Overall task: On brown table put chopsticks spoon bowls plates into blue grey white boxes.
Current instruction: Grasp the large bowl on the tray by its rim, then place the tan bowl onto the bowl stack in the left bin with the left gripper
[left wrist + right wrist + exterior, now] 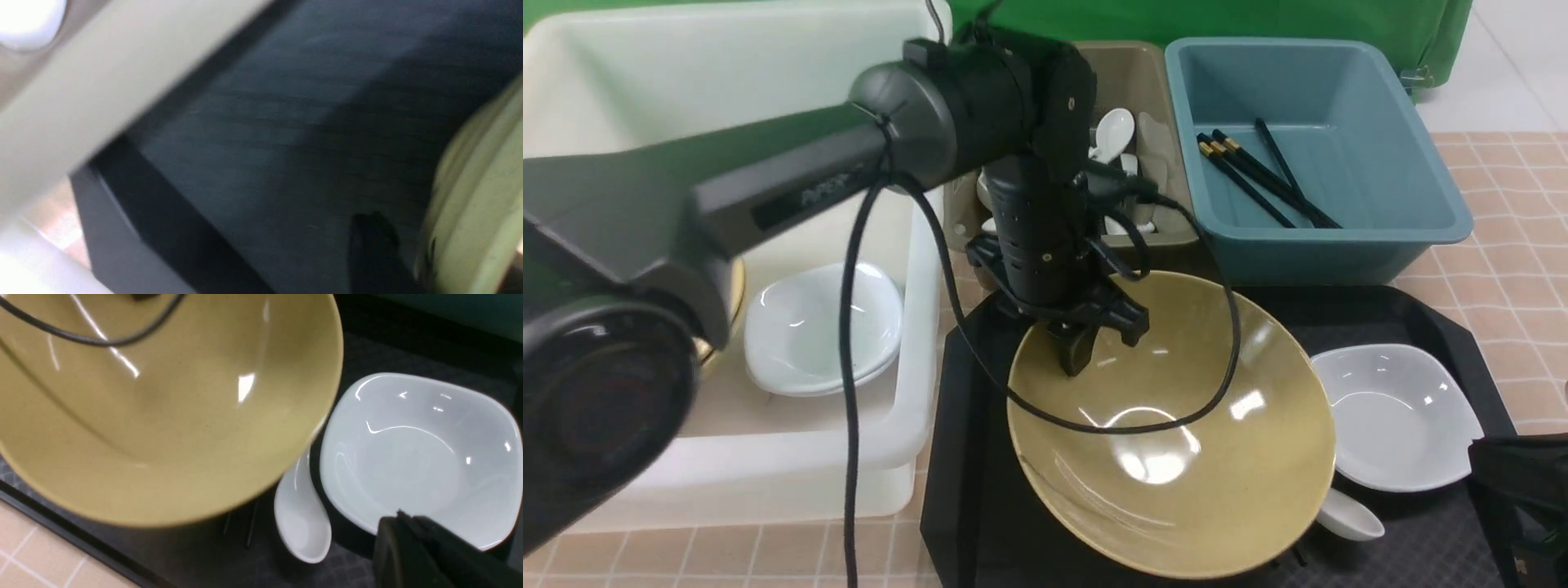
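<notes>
Grippers first, please: how do they stand?

My left gripper (1085, 343) is closed down to a narrow gap, with the wall of the large yellow bowl (1176, 490) pinched between its fingers. My right gripper (404, 522) is shut with nothing in it, by the near white plate (1396, 416); whether they touch, I can't tell.

And where does that bowl sit?

I have it over the black tray (952, 506), its open side toward my camera. The near plate is just beside it, and a white spoon (1352, 516) pokes out from under its rim. I also see two thin dark tips (252, 524) beside the spoon.

What's in the boxes?

Black chopsticks (1278, 175) lie in the blue box (1323, 253), some with gold bands. White spoons (1115, 135) are in the grey box (1160, 90), partly hidden by my left arm (792, 171). The big white box (923, 327) holds stacked white plates (821, 327) and, beside them, a yellow edge (737, 294) mostly behind the arm.

And underneath?

Brown table (1519, 343), pale grid lines showing around the tray and boxes.
</notes>
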`<move>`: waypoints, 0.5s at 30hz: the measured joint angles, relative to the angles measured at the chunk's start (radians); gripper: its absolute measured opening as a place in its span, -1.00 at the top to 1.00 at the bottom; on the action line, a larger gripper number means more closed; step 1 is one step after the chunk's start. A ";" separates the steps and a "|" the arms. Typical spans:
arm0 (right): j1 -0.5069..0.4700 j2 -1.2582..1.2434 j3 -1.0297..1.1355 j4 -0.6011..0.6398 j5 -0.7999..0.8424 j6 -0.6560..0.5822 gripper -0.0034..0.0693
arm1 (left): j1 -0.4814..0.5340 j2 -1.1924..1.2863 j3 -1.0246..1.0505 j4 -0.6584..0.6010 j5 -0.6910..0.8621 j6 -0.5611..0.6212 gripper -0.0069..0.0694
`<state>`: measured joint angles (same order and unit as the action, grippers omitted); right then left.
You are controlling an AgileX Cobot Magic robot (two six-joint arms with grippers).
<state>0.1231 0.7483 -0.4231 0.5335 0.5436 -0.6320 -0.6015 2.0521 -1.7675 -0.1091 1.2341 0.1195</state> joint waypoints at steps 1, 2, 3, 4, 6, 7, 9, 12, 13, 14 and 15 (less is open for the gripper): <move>0.000 0.000 0.000 0.000 0.000 0.000 0.77 | -0.003 -0.029 0.001 -0.003 -0.002 0.013 0.74; 0.000 0.000 0.000 0.000 0.000 0.000 0.77 | -0.004 -0.063 0.003 -0.011 -0.002 0.026 0.78; 0.000 0.000 0.000 0.000 0.000 0.000 0.77 | -0.004 -0.070 0.004 -0.013 -0.002 0.026 0.78; 0.000 0.000 0.000 0.000 0.000 0.000 0.77 | -0.003 -0.129 0.006 -0.038 -0.002 0.045 0.81; 0.000 0.000 0.000 0.000 0.000 0.000 0.77 | -0.001 -0.202 0.010 -0.019 -0.006 0.068 0.80; 0.000 0.000 0.000 0.000 0.000 0.000 0.77 | 0.014 -0.261 0.011 -0.020 -0.005 0.073 0.80; 0.000 0.000 0.000 0.000 0.000 0.000 0.77 | 0.062 -0.372 0.011 -0.026 -0.017 0.070 0.80; 0.000 0.000 0.000 0.000 0.000 0.000 0.77 | 0.149 -0.472 0.010 -0.017 -0.024 0.043 0.80; 0.000 0.000 0.000 0.000 0.000 0.000 0.77 | 0.243 -0.537 0.009 0.003 -0.018 0.018 0.80; 0.000 0.000 0.000 0.000 0.000 0.000 0.77 | 0.256 -0.537 0.009 0.003 -0.018 0.018 0.80; 0.000 0.000 0.000 0.001 0.000 0.000 0.77 | 0.359 -0.575 0.010 0.021 -0.009 0.004 0.80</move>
<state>0.1231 0.7483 -0.4231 0.5344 0.5436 -0.6320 -0.2430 1.4775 -1.7572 -0.0883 1.2252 0.1237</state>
